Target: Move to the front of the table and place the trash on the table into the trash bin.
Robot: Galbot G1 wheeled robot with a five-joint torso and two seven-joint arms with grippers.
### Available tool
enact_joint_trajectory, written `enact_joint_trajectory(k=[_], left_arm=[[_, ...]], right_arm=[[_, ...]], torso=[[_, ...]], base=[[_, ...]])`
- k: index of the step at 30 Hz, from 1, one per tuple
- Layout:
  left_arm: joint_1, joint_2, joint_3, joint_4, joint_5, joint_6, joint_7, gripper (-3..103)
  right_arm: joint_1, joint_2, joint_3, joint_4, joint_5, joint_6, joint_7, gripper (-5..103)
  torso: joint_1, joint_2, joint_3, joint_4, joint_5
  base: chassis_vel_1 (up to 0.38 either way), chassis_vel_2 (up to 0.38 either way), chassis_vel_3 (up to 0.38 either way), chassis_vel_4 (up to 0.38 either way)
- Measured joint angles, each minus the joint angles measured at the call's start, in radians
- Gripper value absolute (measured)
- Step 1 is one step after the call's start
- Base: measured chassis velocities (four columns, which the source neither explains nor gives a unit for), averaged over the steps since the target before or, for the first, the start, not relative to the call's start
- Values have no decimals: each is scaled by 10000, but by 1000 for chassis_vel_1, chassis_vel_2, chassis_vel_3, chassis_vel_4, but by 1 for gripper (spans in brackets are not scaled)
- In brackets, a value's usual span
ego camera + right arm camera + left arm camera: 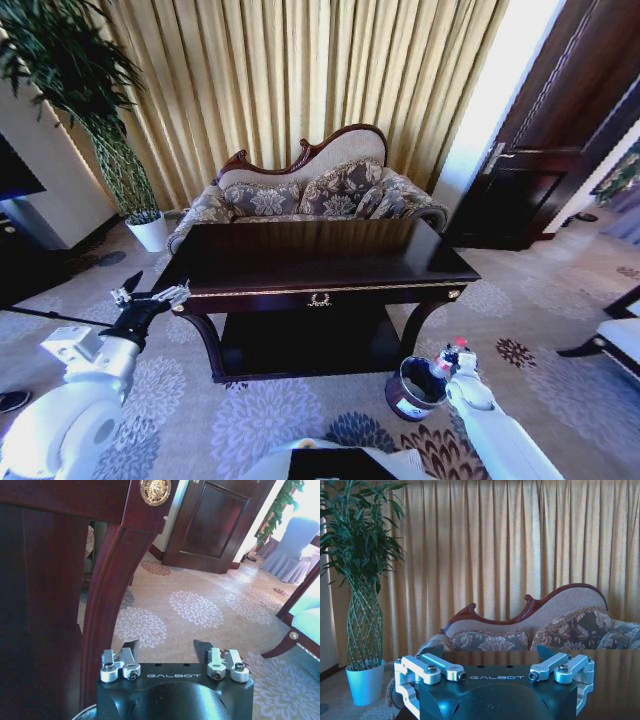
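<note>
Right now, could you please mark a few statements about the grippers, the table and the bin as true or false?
1. The trash bin stands on the carpet by the table's front right leg. True.
2. The left gripper is shut on a bottle. False: its fingers are open and empty.
3. A sofa stands behind the table. True.
4. The right gripper is above the tabletop. False: it is low, beside the bin.

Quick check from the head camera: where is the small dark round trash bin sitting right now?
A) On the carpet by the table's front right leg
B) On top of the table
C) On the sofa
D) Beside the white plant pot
A: the small dark round trash bin stands on the patterned carpet near the front right leg of the dark brown glossy wooden table, close to the right hand.
</note>
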Motion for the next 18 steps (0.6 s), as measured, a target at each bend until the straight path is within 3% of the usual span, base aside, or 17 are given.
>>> enact_joint_trajectory(k=[7, 10, 18], left_arm=[[-1, 23, -55, 0, 2, -40, 0, 100], [-21, 12, -49, 0, -3, -48, -1, 100], [-18, -6, -54, -1, -9, -52, -1, 100]], right_arm=[[-103, -7, 46, 217, 144, -24, 11, 83], [-185, -36, 100, 342, 157, -37, 22, 98], [-273, -77, 158, 471, 173, -47, 38, 100]], torso=[[0, 0, 0, 0, 0], [-1, 0, 0, 0, 0], [0, 1, 0, 0, 0]], base=[[0, 0, 0, 0], [0, 0, 0, 0], [0, 0, 0, 0]])
